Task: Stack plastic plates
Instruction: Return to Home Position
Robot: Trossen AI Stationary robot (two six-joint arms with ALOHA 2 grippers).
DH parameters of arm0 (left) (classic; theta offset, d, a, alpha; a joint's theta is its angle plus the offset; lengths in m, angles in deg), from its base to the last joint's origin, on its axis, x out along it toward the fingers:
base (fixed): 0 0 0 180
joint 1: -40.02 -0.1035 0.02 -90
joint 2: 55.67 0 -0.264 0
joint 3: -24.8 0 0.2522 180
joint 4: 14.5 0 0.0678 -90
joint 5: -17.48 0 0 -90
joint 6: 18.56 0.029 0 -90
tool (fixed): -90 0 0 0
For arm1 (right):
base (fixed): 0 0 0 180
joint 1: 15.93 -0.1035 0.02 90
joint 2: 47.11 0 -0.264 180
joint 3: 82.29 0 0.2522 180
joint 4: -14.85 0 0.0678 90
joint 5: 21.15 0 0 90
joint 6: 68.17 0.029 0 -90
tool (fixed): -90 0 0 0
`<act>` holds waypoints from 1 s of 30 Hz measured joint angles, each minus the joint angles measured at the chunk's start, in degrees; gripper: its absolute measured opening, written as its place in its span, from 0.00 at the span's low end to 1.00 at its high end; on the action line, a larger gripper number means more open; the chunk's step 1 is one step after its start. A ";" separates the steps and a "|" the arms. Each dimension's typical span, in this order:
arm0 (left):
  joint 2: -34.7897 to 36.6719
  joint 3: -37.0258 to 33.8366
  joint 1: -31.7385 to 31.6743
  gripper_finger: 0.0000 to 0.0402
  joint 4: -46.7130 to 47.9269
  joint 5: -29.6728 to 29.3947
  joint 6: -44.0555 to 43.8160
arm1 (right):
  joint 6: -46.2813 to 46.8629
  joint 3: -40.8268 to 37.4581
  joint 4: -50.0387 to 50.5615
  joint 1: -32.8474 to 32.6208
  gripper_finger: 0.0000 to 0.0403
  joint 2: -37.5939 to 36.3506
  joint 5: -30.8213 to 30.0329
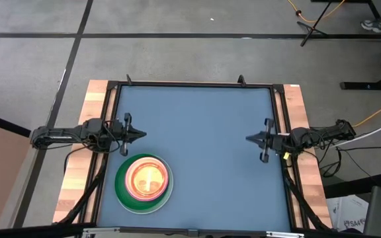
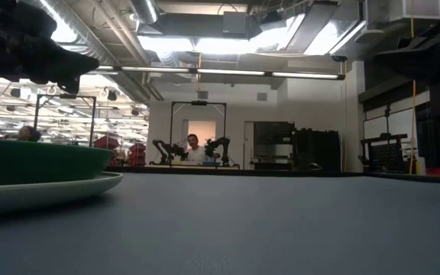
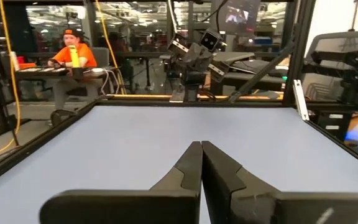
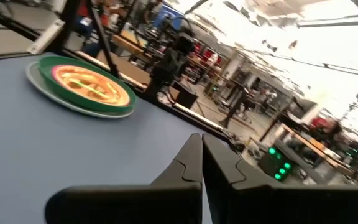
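The plastic plates (image 1: 144,184) stand in one stack near the table's near left corner: a pale plate at the bottom on the blue mat, a dark green one on it, smaller pink and orange ones on top. The stack also shows in the right wrist view (image 4: 82,84) and the low view (image 2: 37,172). My left gripper (image 1: 142,135) is shut, level at the table's left edge, just beyond the stack, holding nothing. My right gripper (image 1: 249,138) is shut, level at the right edge, holding nothing.
A black frame (image 1: 194,84) rims the blue mat, with wooden strips (image 1: 98,99) on either side. The mat's middle and far part hold nothing. People sit in the room beyond the table (image 3: 72,53).
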 joint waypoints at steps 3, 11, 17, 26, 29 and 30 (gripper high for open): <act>0.00 0.01 0.00 0.00 0.05 0.46 0.05 | -0.77 0.00 0.18 0.00 0.00 0.00 2.40; 0.00 0.01 0.00 0.00 0.12 0.43 0.11 | -6.50 0.00 0.29 0.00 0.00 0.00 4.07; 0.00 0.01 0.00 0.00 0.14 0.43 0.20 | -8.24 0.00 0.32 0.00 0.00 0.00 3.77; 0.00 0.01 0.00 0.00 0.16 0.43 0.20 | -9.47 0.00 0.17 0.00 0.00 0.00 0.87; 0.00 0.01 0.00 0.00 0.16 0.41 0.19 | -10.02 0.00 0.07 0.04 0.00 0.00 -0.37; 0.00 0.01 0.00 0.00 0.16 0.43 0.18 | -10.70 0.00 0.08 0.04 0.00 0.00 -0.37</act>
